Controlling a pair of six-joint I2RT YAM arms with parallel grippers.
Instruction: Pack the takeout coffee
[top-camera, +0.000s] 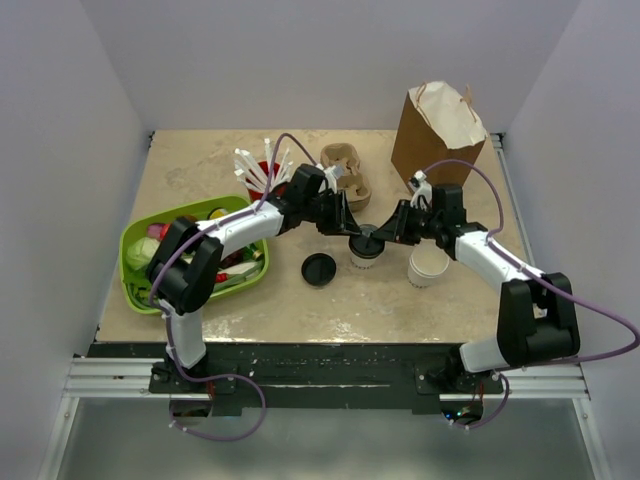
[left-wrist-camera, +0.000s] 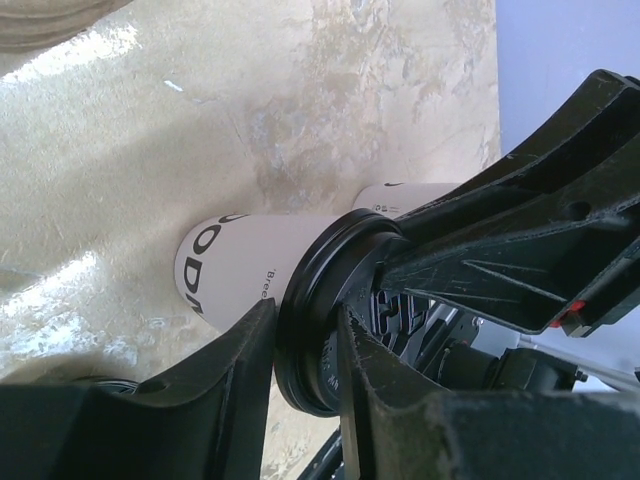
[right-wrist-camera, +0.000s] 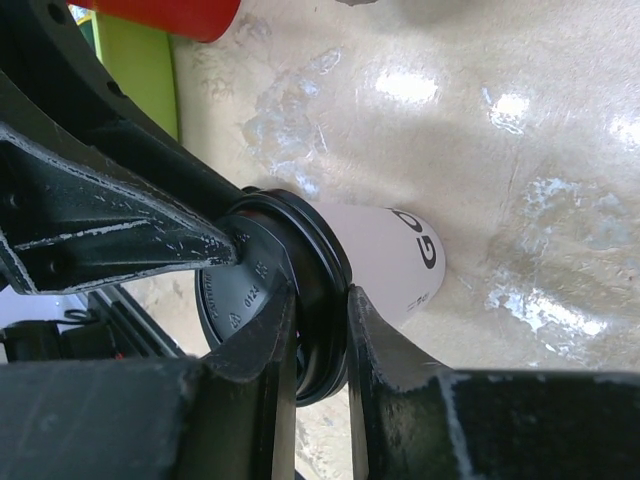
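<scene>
A: Top external view: takeout coffee (top-camera: 365, 246) is standing upright mid-desk (top-camera: 200, 170), sitting between a loose black lid (top-camera: 319, 269) and a lidless white cup (top-camera: 428, 265).
B: Fingers?
A: Left fingers (left-wrist-camera: 235, 400) are pinching the coffee's lid rim from one side. Right fingers (right-wrist-camera: 245, 385) are pinching that rim from the opposite side. Both pairs are touching the plastic.
B: Bag?
A: Brown paper bag (top-camera: 440, 135) is sitting at the far right corner, well apart.

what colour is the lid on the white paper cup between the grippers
Black; the round plastic lid shows clearest in right wrist view.
</scene>
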